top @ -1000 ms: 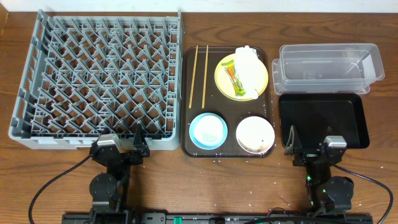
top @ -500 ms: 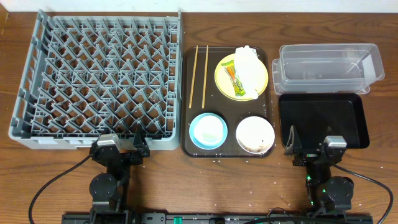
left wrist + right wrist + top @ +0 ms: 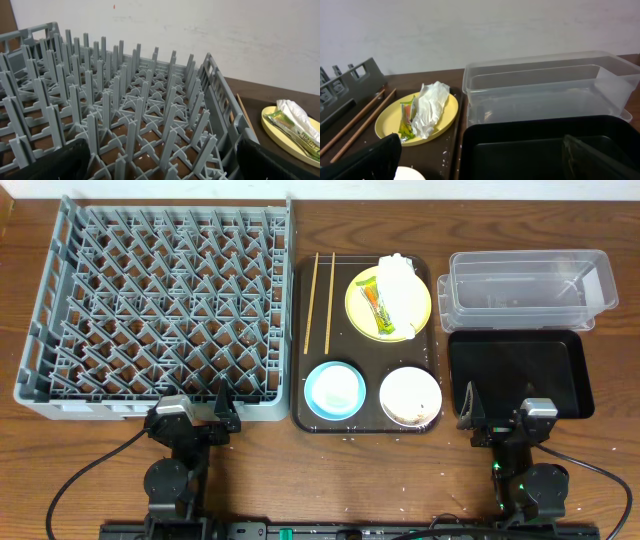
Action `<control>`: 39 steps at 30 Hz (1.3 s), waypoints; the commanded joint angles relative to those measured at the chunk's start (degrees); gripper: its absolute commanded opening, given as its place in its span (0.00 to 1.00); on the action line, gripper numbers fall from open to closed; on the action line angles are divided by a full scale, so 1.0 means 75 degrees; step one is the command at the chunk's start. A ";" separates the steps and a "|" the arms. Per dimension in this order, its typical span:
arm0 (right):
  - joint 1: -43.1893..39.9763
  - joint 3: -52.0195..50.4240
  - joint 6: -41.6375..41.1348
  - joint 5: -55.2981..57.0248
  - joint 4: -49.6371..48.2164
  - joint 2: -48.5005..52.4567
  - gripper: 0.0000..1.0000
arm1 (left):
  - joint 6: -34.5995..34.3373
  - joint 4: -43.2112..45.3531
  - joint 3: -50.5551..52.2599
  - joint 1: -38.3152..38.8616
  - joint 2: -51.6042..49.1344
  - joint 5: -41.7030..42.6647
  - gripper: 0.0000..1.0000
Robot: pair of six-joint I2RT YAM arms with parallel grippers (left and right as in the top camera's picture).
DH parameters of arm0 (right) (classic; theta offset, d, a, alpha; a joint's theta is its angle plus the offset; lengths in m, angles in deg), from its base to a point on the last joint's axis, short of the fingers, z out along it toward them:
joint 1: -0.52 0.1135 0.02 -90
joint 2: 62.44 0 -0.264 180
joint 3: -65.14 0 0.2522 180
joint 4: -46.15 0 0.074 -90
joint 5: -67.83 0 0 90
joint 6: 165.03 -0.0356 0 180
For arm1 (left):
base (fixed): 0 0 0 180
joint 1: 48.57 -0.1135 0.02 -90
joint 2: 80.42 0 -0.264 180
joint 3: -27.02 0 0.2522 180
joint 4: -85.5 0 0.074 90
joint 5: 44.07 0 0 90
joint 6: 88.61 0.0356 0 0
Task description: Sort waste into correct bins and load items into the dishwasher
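Note:
The grey dish rack (image 3: 60, 395) fills the left of the table and shows in the left wrist view (image 3: 215, 95). On the brown tray (image 3: 297, 330) lie two chopsticks (image 3: 318, 300), a yellow plate (image 3: 358, 308) carrying a white napkin (image 3: 400, 290) and a green-orange wrapper (image 3: 378, 308), a light blue bowl (image 3: 334, 390) and a white bowl (image 3: 410, 395). The clear tub (image 3: 525, 285) and black tray (image 3: 520, 370) sit at right. My left gripper (image 3: 195, 412) is open at the rack's near edge. My right gripper (image 3: 500, 415) is open at the black tray's near edge (image 3: 530, 145).
Small rice-like scraps lie scattered on the brown tray's right edge (image 3: 432, 360) and on the table in front of it. The wall stands close behind the rack and tub. Bare wood lies along the table's front.

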 commanded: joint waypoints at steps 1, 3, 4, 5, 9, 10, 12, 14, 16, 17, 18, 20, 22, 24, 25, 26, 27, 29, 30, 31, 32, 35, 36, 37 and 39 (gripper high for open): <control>-0.0055 -0.0012 0.0108 0.0073 0.0029 -0.0006 0.99 | -0.0012 -0.0291 0.0134 0.0017 0.0003 -0.0122 0.95; -0.0055 -0.0012 0.0108 0.0073 0.0029 -0.0009 0.99 | -0.0012 -0.0291 0.0134 0.0017 0.0003 -0.0122 0.95; -0.0055 -0.0012 0.0108 0.0073 0.0029 -0.0009 0.99 | -0.0012 -0.0291 0.0134 0.0017 0.0003 -0.0122 0.95; -0.0055 -0.0012 0.0108 0.0073 0.0029 -0.0006 0.99 | -0.0012 -0.0291 0.0134 0.0017 0.0003 -0.0122 0.95; -0.0055 -0.0012 0.0108 0.0073 0.0029 -0.0006 0.99 | -0.0012 -0.0291 0.0134 0.0017 0.0003 -0.0122 0.95; -0.0055 -0.0012 0.0108 0.0073 0.0029 -0.0006 0.99 | -0.0012 -0.0291 0.0134 0.0017 0.0003 -0.0122 0.95; -0.0055 -0.0012 0.0108 0.0073 0.0029 -0.0009 0.99 | -0.0012 -0.0291 0.0134 0.0017 0.0003 -0.0122 0.95; -0.0055 -0.0012 0.0108 0.0073 0.0029 -0.0009 0.99 | -0.0012 -0.0291 0.0134 0.0017 0.0003 -0.0119 0.95; -0.0055 -0.0012 0.0108 0.0073 0.0029 -0.0006 0.99 | -0.0012 -0.0291 0.0134 0.0017 0.0003 -0.0122 0.95; -0.0055 -0.0012 0.0108 0.0073 0.0029 -0.0009 0.99 | -0.0009 -0.0291 0.0134 0.0017 0.0003 -0.0122 0.95; -0.0055 -0.0012 0.0108 0.0073 0.0029 -0.0009 0.99 | -0.0012 -0.0291 0.0134 0.0017 0.0003 -0.0122 0.95; -0.0055 -0.0012 0.0108 0.0073 0.0029 -0.0009 0.99 | -0.0009 -0.0291 0.0134 0.0017 0.0003 -0.0122 0.95; -0.0055 -0.0012 0.0108 0.0073 0.0032 -0.0009 0.99 | -0.0012 -0.0291 0.0134 0.0017 0.0003 -0.0122 0.95; -0.0055 -0.0012 0.0108 0.0073 0.0032 -0.0006 0.99 | -0.0012 -0.0291 0.0134 0.0017 0.0003 -0.0122 0.95; -0.0055 -0.0012 0.0108 0.0073 0.0029 -0.0009 0.99 | -0.0009 -0.0291 0.0134 0.0017 0.0003 -0.0122 0.95; -0.0055 -0.0012 0.0108 0.0073 0.0029 -0.0006 0.99 | -0.0012 -0.0291 0.0134 0.0017 0.0003 -0.0122 0.95; -0.0055 -0.0012 0.0108 0.0073 0.0029 -0.0009 0.99 | -0.0012 -0.0291 0.0134 0.0017 0.0003 -0.0122 0.95; -0.0055 -0.0012 0.0108 0.0073 0.0029 -0.0006 0.99 | -0.0012 -0.0291 0.0134 0.0017 0.0003 -0.0122 0.95; -0.0055 -0.0012 0.0108 0.0073 0.0029 -0.0006 0.99 | -0.0009 -0.0291 0.0134 0.0017 0.0003 -0.0122 0.95; -0.0055 -0.0012 0.0108 0.0073 0.0032 -0.0009 0.99 | -0.0012 -0.0291 0.0134 0.0017 0.0003 -0.0122 0.95; -0.0055 -0.0012 0.0108 0.0073 0.0029 -0.0006 0.99 | -0.0012 -0.0291 0.0134 0.0017 0.0003 -0.0122 0.95; -0.0055 -0.0012 0.0108 0.0073 0.0029 -0.0009 0.99 | -0.0009 -0.0291 0.0134 0.0017 0.0003 -0.0122 0.95; -0.0055 -0.0012 0.0108 0.0073 0.0032 -0.0009 0.99 | -0.0012 -0.0291 0.0134 0.0017 0.0003 -0.0122 0.95; -0.0055 -0.0012 0.0105 0.0073 0.0006 -0.0006 0.99 | -0.0012 -0.0291 0.0134 0.0017 0.0003 -0.0122 0.95; -0.0055 -0.0012 0.0105 0.0070 -0.0087 -0.0006 0.99 | -0.0009 -0.0291 0.0134 0.0017 0.0003 -0.0131 0.95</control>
